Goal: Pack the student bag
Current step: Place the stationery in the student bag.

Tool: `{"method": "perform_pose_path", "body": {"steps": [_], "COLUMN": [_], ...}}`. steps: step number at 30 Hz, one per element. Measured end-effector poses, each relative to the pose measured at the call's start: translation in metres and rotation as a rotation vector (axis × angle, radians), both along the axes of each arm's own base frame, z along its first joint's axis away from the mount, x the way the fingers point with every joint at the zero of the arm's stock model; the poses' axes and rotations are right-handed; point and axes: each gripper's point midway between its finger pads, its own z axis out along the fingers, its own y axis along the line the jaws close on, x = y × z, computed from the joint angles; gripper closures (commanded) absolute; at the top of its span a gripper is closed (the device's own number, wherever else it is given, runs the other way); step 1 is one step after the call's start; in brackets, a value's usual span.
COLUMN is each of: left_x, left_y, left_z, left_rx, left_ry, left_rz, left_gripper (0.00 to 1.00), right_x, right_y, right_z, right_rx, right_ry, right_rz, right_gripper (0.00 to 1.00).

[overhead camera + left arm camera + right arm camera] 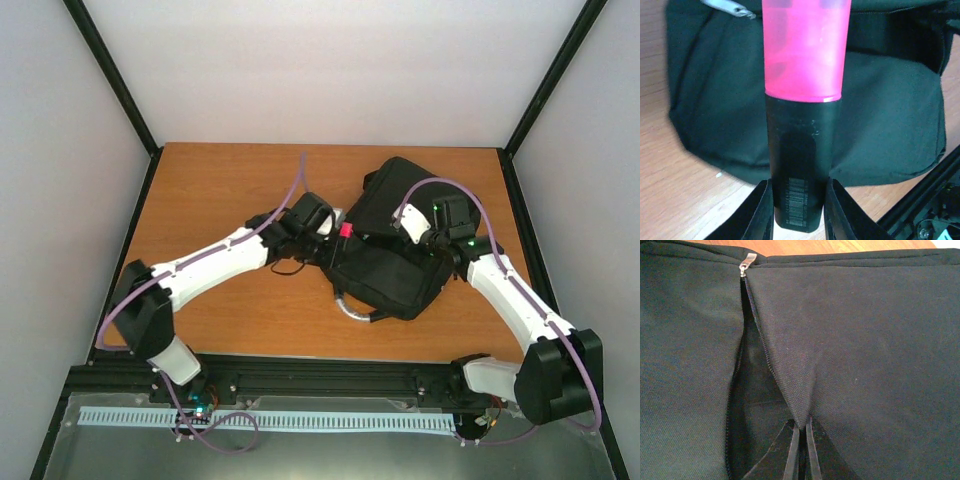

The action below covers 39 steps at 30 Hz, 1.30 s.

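Observation:
The student bag (395, 265), a large black backpack, lies on the wooden table at centre right, its grey loop handle (352, 308) pointing toward the arms. My left gripper (325, 232) is at the bag's left edge, shut on a highlighter (800, 150) with a black body and a pink cap (345, 231). The cap points at the bag (715, 100). My right gripper (801, 440) is on top of the bag, shut on a fold of black fabric (790, 385) beside the zip opening (747, 390). The fold is lifted and the slit gapes dark. A metal zip pull (746, 262) sits at the slit's far end.
Black frame posts (135, 115) and pale walls close in the table on three sides. A black rail (330, 372) and a white slotted strip (270, 420) run along the near edge. A small whitish thing (338, 214) shows beside the left wrist. Bare wood (220, 180) lies at the left.

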Motion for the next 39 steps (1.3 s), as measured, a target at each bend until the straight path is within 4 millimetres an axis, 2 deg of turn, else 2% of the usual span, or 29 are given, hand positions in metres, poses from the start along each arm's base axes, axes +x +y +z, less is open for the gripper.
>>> {"method": "perform_pose_path", "body": {"steps": [4,8,13,18,23,30,39], "left_x": [0.006,-0.003,-0.007,0.005,0.026,0.049,0.055], "left_y": [-0.031,-0.054,-0.071,-0.080,-0.080,-0.083,-0.081], "left_z": [-0.011,-0.023,-0.037,-0.056,-0.071,-0.070,-0.070], "left_rx": [-0.049,-0.076,-0.069,-0.014,0.092,0.155,0.178], "left_ry": [0.032,0.068,0.098,0.107,0.085,0.019,-0.003], "left_rz": [-0.076,-0.150,-0.201,-0.207,-0.175,-0.145,-0.132], "left_gripper": [0.99,0.99,0.99,0.99,0.99,0.87,0.85], "right_x": [-0.002,-0.002,-0.001,-0.002,-0.003,-0.003,-0.003], "right_y": [0.000,0.000,0.000,0.001,0.002,0.004,0.004], "right_z": [-0.001,-0.001,-0.001,-0.002,-0.003,-0.005,-0.008], "right_rx": [0.001,0.001,0.001,0.003,0.010,0.010,0.008], "right_ry": [0.002,0.001,0.000,0.002,0.006,0.011,0.018], "right_rz": [0.001,0.001,0.002,0.004,0.015,0.027,0.035], "right_gripper": [0.97,0.97,0.97,0.97,0.97,0.97,0.97]}}
